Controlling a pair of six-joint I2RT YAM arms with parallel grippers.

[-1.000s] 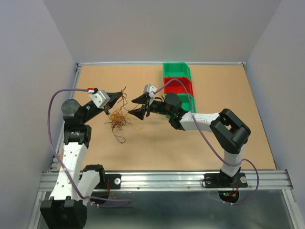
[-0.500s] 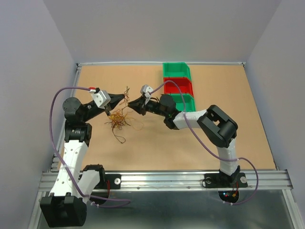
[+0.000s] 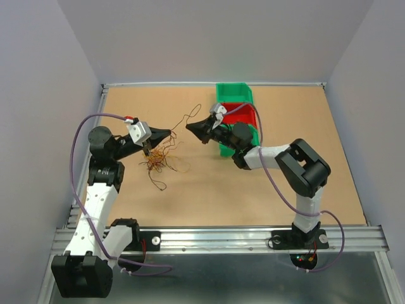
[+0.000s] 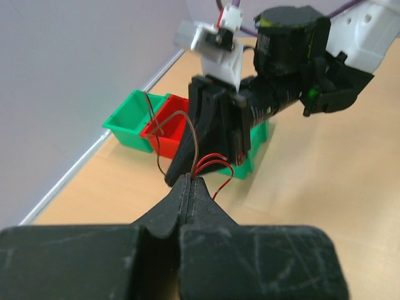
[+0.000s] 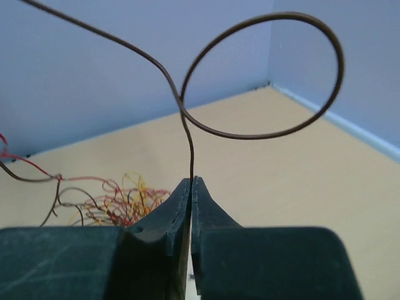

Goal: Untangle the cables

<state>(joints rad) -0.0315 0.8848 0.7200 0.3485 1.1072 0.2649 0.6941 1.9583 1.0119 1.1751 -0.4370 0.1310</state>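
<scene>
Pinching a single dark brown strand [image 5: 190,156] between its black, wedge-shaped fingertips, the right hand [image 5: 190,182] has its jaws pressed fully together. Above the tips the strand rises straight, then curls into one open, round loop. It is a thin, smooth, stiff wire that holds its shape in the air. In the top view the right hand [image 3: 188,127] is lifted over the middle of the desk [image 3: 285,183], a flat tan board with a matt surface.

The left hand [image 4: 189,181] is likewise pressed together. Its scuffed black fingertips meet in a narrow point and nip thin red strands [image 4: 212,159], which arch out of the tips in small glossy loops. A brown wire also rises at the tips, but whether it is gripped there cannot be determined. In the top view the left hand [image 3: 169,132] faces the right hand, tips near but apart.

The tangle of cables [image 3: 158,161] hangs and rests below the left hand, on the left half of the desk. It is a loose knot of curly, hair-thin wires in yellow-orange, red and dark brown, with stray ends trailing toward the near edge.

Three open rectangular plastic bins stand in a row at the far side: a green bin [image 3: 234,92], a red bin [image 3: 243,113] and a second green bin [image 3: 252,135] partly hidden by the right arm.
</scene>
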